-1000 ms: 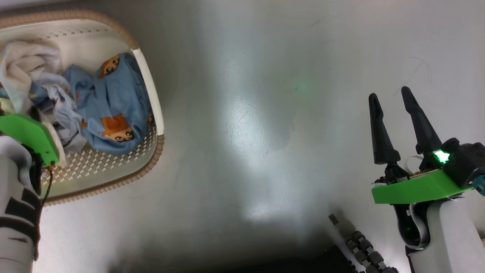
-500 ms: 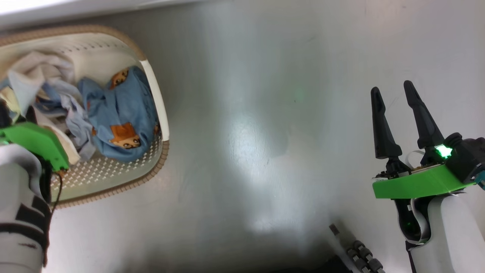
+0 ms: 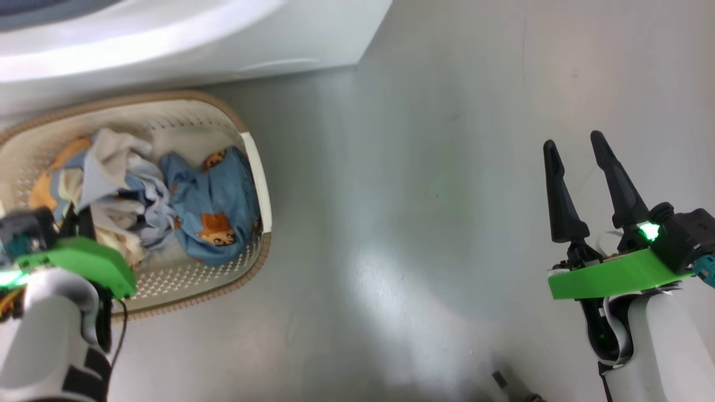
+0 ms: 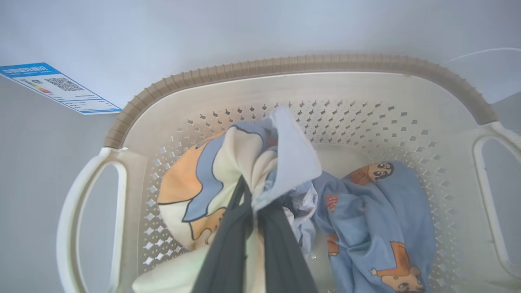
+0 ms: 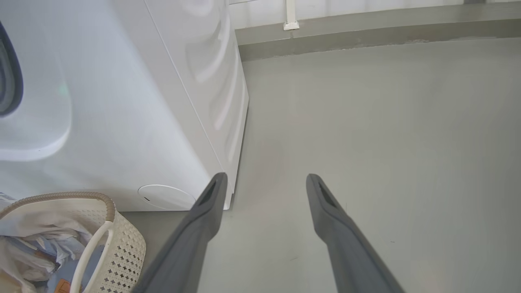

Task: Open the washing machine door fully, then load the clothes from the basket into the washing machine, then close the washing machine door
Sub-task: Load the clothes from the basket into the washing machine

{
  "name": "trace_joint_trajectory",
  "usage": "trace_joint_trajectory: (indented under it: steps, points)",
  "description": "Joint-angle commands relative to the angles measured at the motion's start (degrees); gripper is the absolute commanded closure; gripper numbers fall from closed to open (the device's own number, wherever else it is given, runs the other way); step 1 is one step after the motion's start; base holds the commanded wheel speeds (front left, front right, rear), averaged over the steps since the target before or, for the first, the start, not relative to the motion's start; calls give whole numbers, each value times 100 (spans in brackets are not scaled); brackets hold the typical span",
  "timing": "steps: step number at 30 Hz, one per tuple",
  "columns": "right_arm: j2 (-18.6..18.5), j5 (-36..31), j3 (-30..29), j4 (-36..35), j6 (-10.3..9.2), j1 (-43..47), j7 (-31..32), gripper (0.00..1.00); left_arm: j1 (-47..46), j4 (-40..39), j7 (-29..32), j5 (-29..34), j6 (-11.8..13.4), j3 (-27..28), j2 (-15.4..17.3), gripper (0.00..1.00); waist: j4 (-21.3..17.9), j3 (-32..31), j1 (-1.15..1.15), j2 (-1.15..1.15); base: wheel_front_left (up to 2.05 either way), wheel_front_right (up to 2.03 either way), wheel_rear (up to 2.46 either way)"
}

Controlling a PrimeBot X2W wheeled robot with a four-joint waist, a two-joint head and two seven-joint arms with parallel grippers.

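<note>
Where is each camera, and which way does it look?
Head view: on the head, looking down at the basket, floor and washing machine; right gripper and pale left forearm show.
Left wrist view: on that wrist, looking into the basket; left gripper shut on a cream-and-blue garment.
Right wrist view: on that wrist, looking along the floor past the washing machine; open fingers show.
Shared: all three show the basket.

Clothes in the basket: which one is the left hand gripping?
The cream garment with the orange and blue print, bunched in the shut left hand. The light blue garment beside it lies loose, untouched.
</note>
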Motion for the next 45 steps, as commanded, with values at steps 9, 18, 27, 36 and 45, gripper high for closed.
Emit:
trace_joint_trajectory:
  steps: [9,18,27,36,45]
  points:
    - [-93,41,146,-31,9,359,-27,0,1166,-1449,-76,14,89,373,-55,100,130,-794,0,0,0,0,0]
    - [-156,107,206,184,9,508,-27,0,1910,-2657,-76,116,-3,589,-302,100,173,-1468,0,0,0,0,0]
    - [-222,110,286,442,9,798,-27,0,2624,-3673,-76,224,-124,860,-565,100,198,-2307,0,0,0,0,0]
    - [-273,90,267,488,9,1096,-27,0,3275,-4774,-76,340,-269,970,-715,100,229,-2970,0,0,0,0,0]
    - [-299,65,272,533,9,1342,-27,0,3861,-5285,-76,349,-258,807,-761,100,314,-3662,0,0,0,0,0]
